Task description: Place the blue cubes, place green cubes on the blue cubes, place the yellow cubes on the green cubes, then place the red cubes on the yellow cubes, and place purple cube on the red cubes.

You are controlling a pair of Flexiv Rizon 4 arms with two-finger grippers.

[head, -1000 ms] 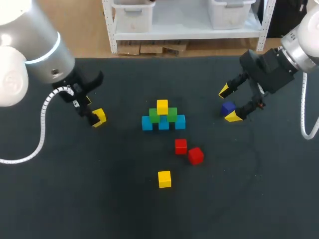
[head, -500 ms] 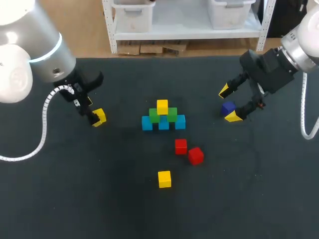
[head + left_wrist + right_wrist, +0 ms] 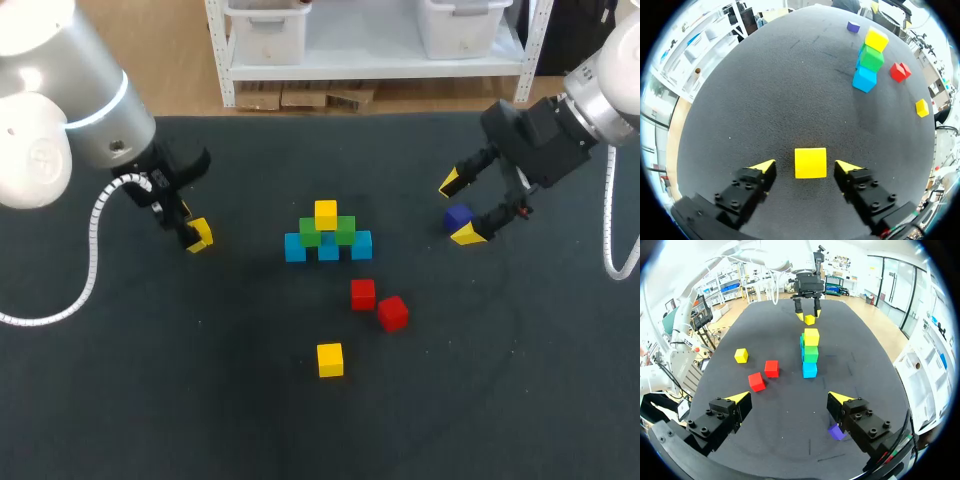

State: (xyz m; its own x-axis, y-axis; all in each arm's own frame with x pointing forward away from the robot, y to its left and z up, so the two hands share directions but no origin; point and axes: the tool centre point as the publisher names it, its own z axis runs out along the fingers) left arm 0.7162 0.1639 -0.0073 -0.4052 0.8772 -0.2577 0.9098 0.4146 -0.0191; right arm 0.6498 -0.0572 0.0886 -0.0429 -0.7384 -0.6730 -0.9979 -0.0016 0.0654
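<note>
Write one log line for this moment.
left gripper open around yellow cube | right gripper open beside purple cube | red cubes unplaced

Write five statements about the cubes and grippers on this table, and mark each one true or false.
1. Three light blue cubes form the stack's bottom row. True.
2. Two yellow cubes sit on the green cubes. False: only one, the top yellow cube, sits there.
3. The left gripper is shut on a yellow cube. False: its fingers stand open, clear of the loose yellow cube between them.
4. Two red cubes lie on the black table, off the stack. True.
5. The small purple cube tops the stack. False: it lies on the table by the right gripper.
</note>
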